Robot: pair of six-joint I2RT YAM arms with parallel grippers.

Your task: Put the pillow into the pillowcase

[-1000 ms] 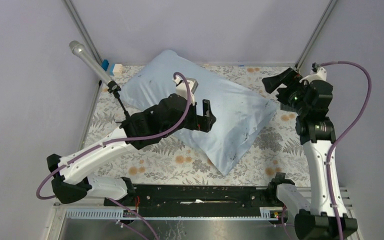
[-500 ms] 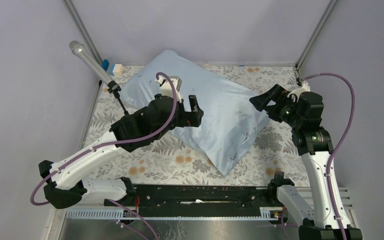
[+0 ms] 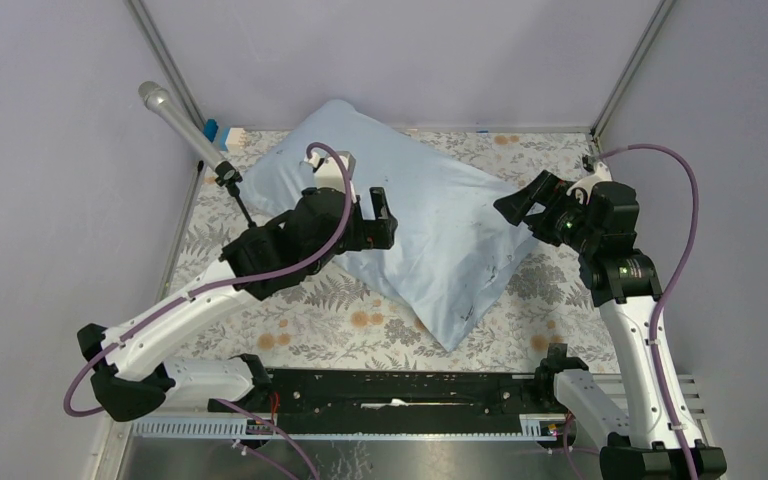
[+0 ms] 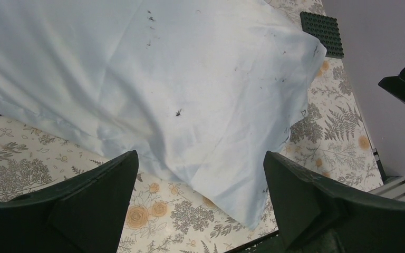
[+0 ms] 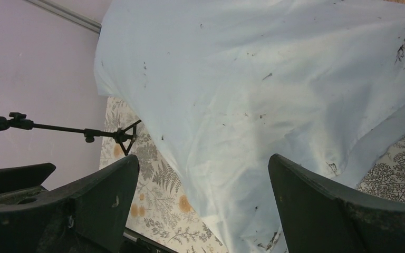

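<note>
The light-blue pillowcase (image 3: 450, 235) lies plump and slantwise on the floral cloth, speckled with dark marks. It also fills the left wrist view (image 4: 190, 79) and the right wrist view (image 5: 274, 79). The pillow does not show; no cream fabric is in view. My left gripper (image 3: 384, 218) hovers open above the pillowcase's near left edge, and nothing is between its fingers (image 4: 200, 157). Over at the pillowcase's right corner my right gripper (image 3: 522, 197) hangs open, pointing left, also with nothing between its fingers (image 5: 204, 158).
A microphone (image 3: 175, 120) on a thin black stand (image 5: 58, 128) leans at the back left. A dark green baseplate (image 4: 321, 31) lies by the right wall. The floral table cloth (image 3: 310, 320) covers the table, and a black rail (image 3: 400, 385) runs along its near edge.
My left gripper has drawn back to the left over the pillowcase. My right gripper has swung down and left toward the pillowcase's right corner. Both stayed open.
</note>
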